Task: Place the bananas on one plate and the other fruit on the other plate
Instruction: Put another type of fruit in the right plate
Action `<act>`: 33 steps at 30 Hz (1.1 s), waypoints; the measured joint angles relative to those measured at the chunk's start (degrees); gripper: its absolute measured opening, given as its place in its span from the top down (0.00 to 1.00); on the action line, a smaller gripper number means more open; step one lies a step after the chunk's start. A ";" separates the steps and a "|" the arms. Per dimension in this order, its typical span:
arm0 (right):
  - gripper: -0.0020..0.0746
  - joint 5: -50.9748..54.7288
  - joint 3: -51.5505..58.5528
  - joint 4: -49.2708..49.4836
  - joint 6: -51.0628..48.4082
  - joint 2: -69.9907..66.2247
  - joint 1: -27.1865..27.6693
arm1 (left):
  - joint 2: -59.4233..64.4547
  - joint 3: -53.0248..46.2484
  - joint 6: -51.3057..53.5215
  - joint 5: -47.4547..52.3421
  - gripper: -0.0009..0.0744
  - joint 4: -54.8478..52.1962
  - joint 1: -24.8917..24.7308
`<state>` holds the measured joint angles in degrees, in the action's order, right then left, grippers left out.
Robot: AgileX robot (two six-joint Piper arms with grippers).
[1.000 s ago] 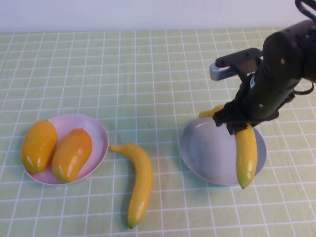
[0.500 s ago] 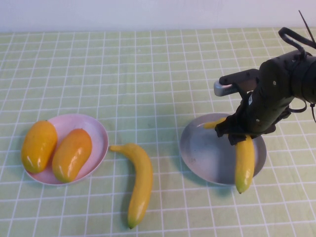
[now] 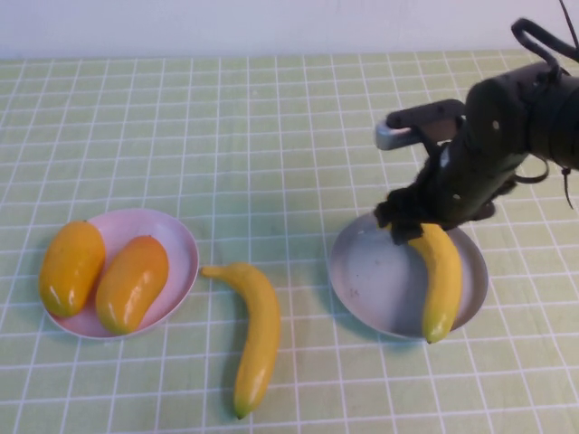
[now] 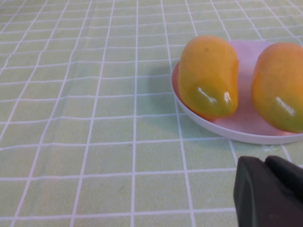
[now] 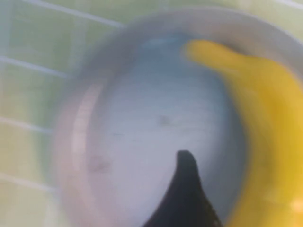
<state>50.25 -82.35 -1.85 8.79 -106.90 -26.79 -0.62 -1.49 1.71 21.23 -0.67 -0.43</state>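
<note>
No readable text, label, brand, number or sign anywhere in view

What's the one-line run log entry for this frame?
right gripper: open over grey-blue plastic plate | yellow banana on plate | second yellow banana on cloth | left gripper: shut, near pink plate

Two long, glossy yellow bananas with greenish tips. One banana [image 3: 438, 282] lying along the right side of the grey-blue plate [image 3: 371, 285], stem end hidden under the right tool [image 3: 407, 226], far tip reaching just past the near rim. Other banana [image 3: 254, 330] flat on the green checked desk between the two plates, curved, stem end just beside the pink plate [image 3: 176, 244]. Two plump, oval orange-yellow fruits side by side on the pink plate at the left: left fruit [image 3: 71, 267] overhanging the rim, right fruit [image 3: 132, 282] nearer the middle. Grey-blue plate round, raised rim, slightly scuffed.
</note>
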 joint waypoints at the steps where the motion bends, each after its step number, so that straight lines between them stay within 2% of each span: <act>1: 0.35 0.63 -0.98 0.98 0.00 0.37 -1.07 | 0.00 0.00 0.00 0.00 0.98 0.00 0.00; 10: 0.37 2.35 -7.42 5.12 0.00 -1.99 -15.93 | 0.00 0.00 0.00 0.00 0.98 0.00 0.00; 14: 0.37 2.35 -10.35 5.66 -0.98 -5.91 -19.45 | 0.00 0.00 0.00 0.00 0.98 0.00 0.00; 22: 0.37 2.35 -17.41 7.03 -1.20 -13.56 -21.06 | 0.00 0.00 0.00 0.00 0.98 0.00 0.00; 30: 0.37 3.69 -19.71 6.03 -1.20 -17.77 -20.86 | 0.00 0.00 0.00 0.00 0.98 0.00 0.00; 33: 0.44 4.01 -19.74 5.78 -1.20 -18.69 -20.64 | 0.00 0.00 0.00 0.00 0.98 0.00 0.00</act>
<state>54.25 -102.09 3.92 7.59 -125.59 -47.42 -0.62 -1.49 1.71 21.23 -0.67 -0.43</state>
